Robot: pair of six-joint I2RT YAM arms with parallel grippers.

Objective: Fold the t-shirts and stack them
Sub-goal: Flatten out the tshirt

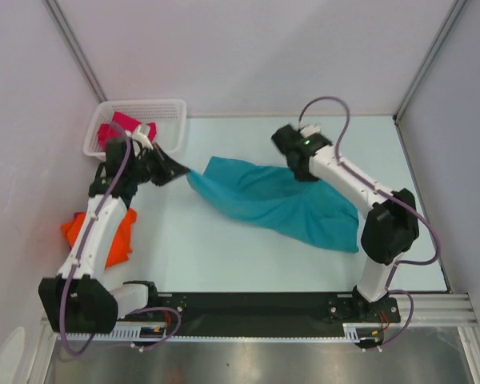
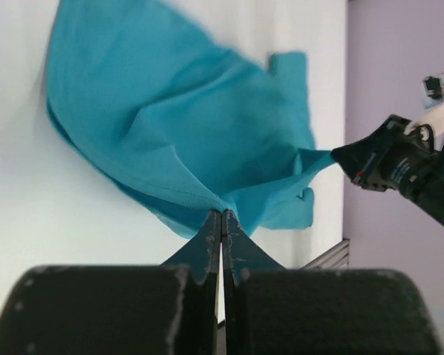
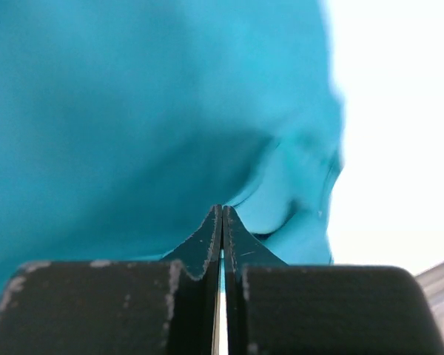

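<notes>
Top external view showed the teal shirt (image 1: 280,204) spread loosely across the middle of the table (image 1: 224,264), bunched and wrinkled, with its wider end lying toward the right arm's base. The left gripper (image 1: 182,170) was at the shirt's left corner, and the left wrist view confirmed its jaws were pressed fully together with a pinch of the teal cloth caught between the tips. The right gripper (image 1: 298,170) was at the shirt's far edge; the right wrist view showed its jaws likewise closed tight, teal cloth nipped at the tips and filling most of that view. In the left wrist view the cloth was drawn to a taut point at the right gripper, and the held edges were raised off the table. The orange shirt (image 1: 120,236) lay crumpled at the table's left side, partly under the left arm. The magenta shirt (image 1: 120,126) sat inside the white basket (image 1: 156,106) at the far left corner.
</notes>
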